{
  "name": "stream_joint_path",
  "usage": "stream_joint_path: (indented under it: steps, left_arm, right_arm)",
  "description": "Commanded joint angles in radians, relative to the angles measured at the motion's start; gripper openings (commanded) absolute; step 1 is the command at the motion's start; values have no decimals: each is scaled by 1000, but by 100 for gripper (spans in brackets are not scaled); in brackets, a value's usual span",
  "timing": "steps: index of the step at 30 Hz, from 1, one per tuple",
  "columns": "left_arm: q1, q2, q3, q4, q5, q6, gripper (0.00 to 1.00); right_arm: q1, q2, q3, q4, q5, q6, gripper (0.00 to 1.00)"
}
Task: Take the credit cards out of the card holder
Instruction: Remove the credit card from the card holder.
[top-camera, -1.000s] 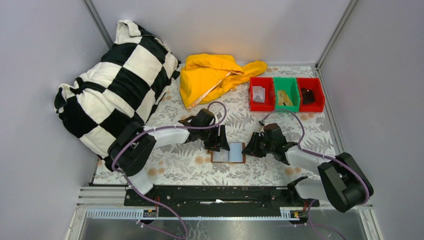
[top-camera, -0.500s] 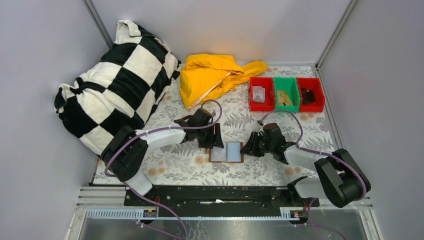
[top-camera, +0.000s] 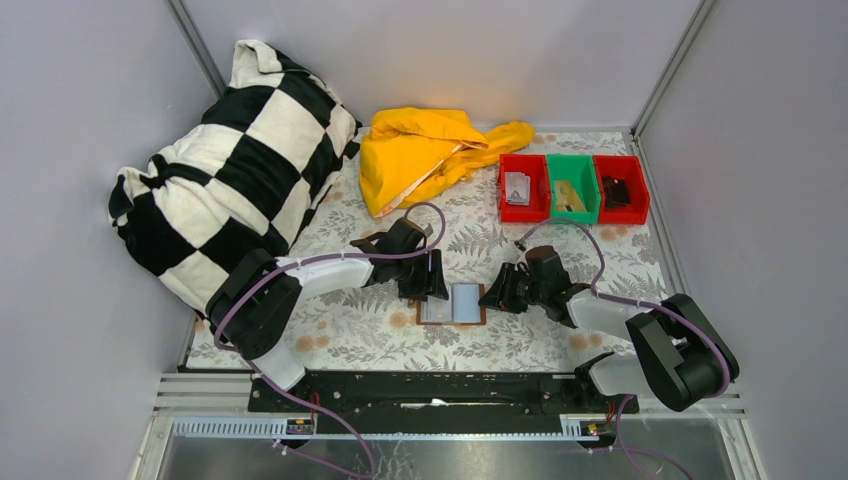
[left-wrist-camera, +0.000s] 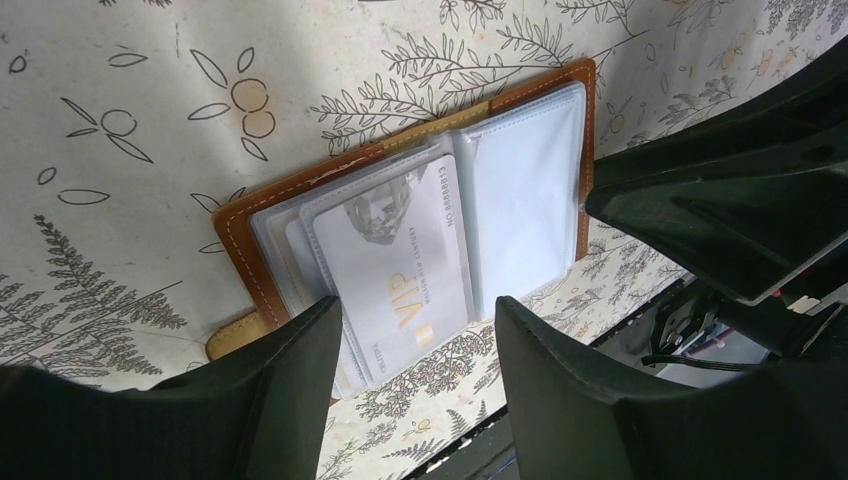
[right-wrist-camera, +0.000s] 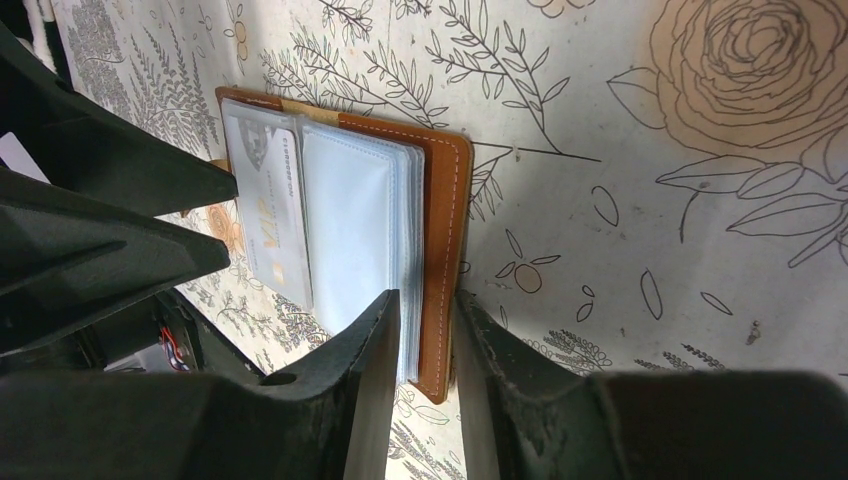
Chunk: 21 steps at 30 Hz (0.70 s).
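The card holder (top-camera: 455, 304) lies open and flat on the flowered counter (top-camera: 520, 340), at the near middle, between the two arms. Its brown cover faces down and its clear pockets face up. In a pocket on its left half sits a pale credit card (left-wrist-camera: 395, 250) with gold letters "VIP". The left gripper (left-wrist-camera: 415, 320) is open, its two fingers standing wide apart at the near end of this card, one at each side. The right gripper (right-wrist-camera: 425, 300) has only a narrow gap, and the right brown edge of the card holder is in this gap; whether the fingers press on it I cannot tell. At the far side lie a checked pillow (top-camera: 230, 170), a yellow cloth (top-camera: 420, 150) and three small bins (top-camera: 572, 190).
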Motion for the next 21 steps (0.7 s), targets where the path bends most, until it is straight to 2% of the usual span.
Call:
stream_joint_path:
  steps: [1,8,21]
  left_arm:
    - [2,7,-5,17,14,15,62]
    - [3,-45,7,-64,-66,46,62]
    - [4,-18,-39,0,5,28,61]
  right_arm:
    - [1,15,-19,-26,12,-2,34]
    - [1,4,-36,-37,22,-6,33]
    - [1,31,-23,-22,12,-5,33]
